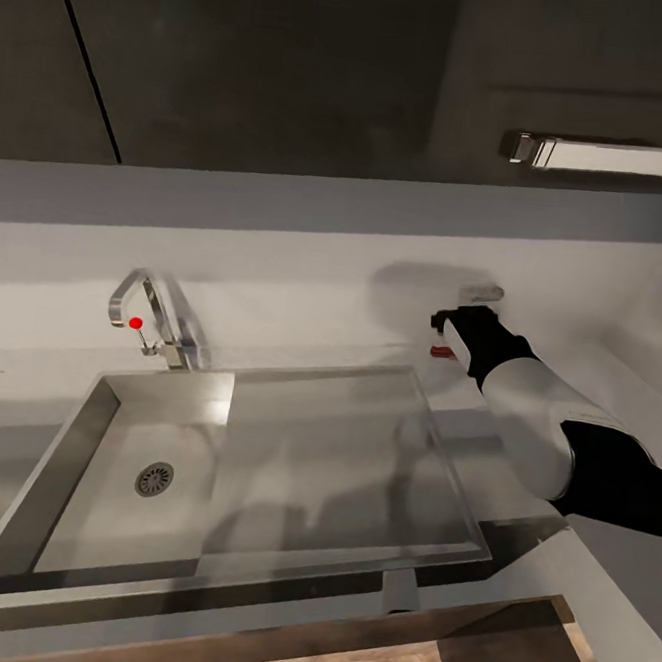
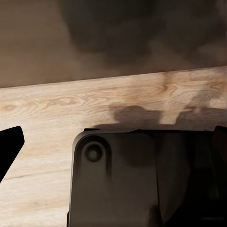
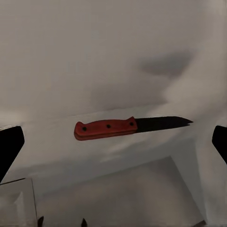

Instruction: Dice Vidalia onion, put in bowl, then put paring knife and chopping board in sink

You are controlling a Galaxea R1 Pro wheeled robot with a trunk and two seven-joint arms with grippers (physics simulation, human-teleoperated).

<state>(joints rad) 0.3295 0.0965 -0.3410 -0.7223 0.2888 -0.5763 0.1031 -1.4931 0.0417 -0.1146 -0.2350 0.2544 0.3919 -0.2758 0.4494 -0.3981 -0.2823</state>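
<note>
Grey, glossy surface point(image 1: 304, 299) ran under dark wall cabinets, with the sink point(image 1: 48, 467) let into it; its basin and drainboard looked bare, and no onion could be made out there. A chrome tap point(image 1: 156, 321) with a red knob stood at the back rim. The right arm reached forward past the far right corner of the sink, its white forearm angled toward the back wall and its black wrist tipped down over the knife point(image 3: 127, 126). In the right wrist view that knife lay flat on the surface just beyond the sink edge, red handle to one side and dark blade to the other, lying across between the two black fingertips point(image 3: 9, 146) of the right pincer point(image 3: 113, 144), which stood spread wide, released and holding nothing. The step in hand seemed to be picking up the knife; to do it well the pincer should come down centred over the handle, not the blade, with fingers straddling its narrow width, and close only once low enough to catch it against the surface. The left wrist view showed wood grain and a dark shape; the left pincer was released, its fingertips spread wide.
</note>
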